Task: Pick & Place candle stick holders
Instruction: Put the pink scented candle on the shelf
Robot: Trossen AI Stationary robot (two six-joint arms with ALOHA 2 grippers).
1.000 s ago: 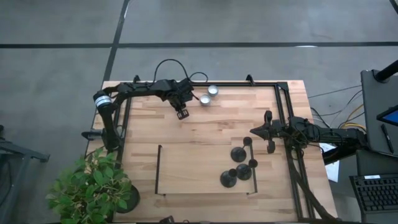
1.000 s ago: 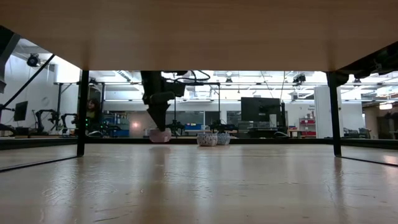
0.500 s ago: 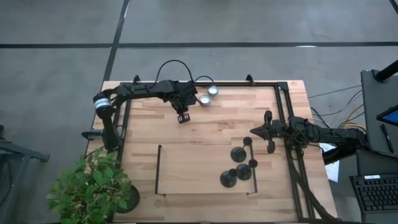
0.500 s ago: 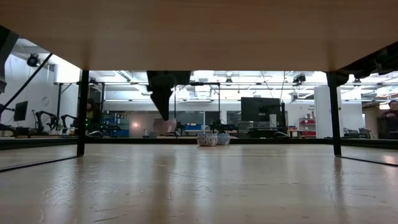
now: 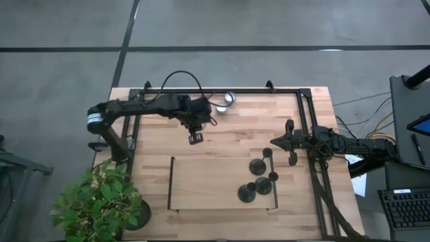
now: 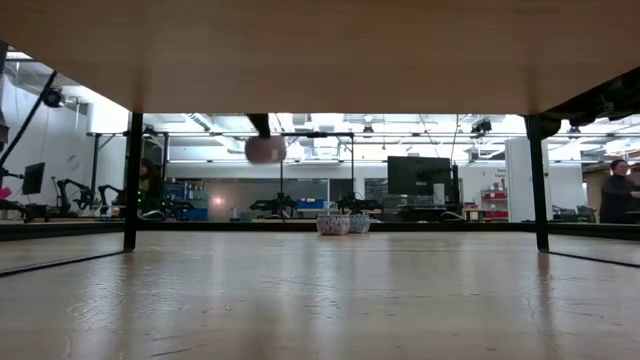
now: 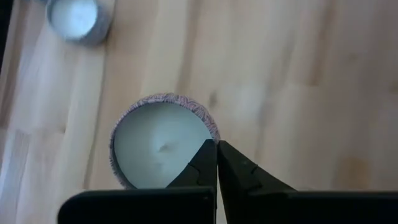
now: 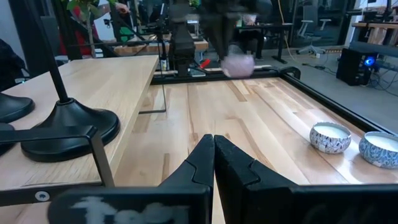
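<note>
My left gripper (image 5: 195, 138) is over the table's far middle, shut on a white tealight candle in a patterned round cup (image 7: 161, 149). The candle is in the air, as the low view (image 6: 265, 150) and the right wrist view (image 8: 237, 64) show. Two more tealight candles (image 6: 333, 224) (image 6: 358, 223) rest on their bottoms near the far edge. Three black candle stick holders (image 5: 258, 166) (image 5: 263, 186) (image 5: 246, 194) stand on their round bases at the near right. My right gripper (image 5: 272, 141) is shut and empty, just beyond them. My left gripper pinches the candle cup's wall at its rim (image 7: 213, 138), one finger over the wax and one outside the cup. The fingers come from above, pointing down. The candle hangs below them, lifted clear of the table, its top up.
A wooden shelf with thin black legs (image 5: 171, 181) stands on the table's near middle, under the holders. Black rails (image 5: 306, 114) run along the far and right edges. A potted plant (image 5: 101, 202) stands at the near left corner. A person (image 6: 620, 190) is in the room behind.
My left gripper has gone up and a little toward the table's near edge. The candle stood on the table a second ago and is now lifted clear, well above the wood. The right arm has kept still.
</note>
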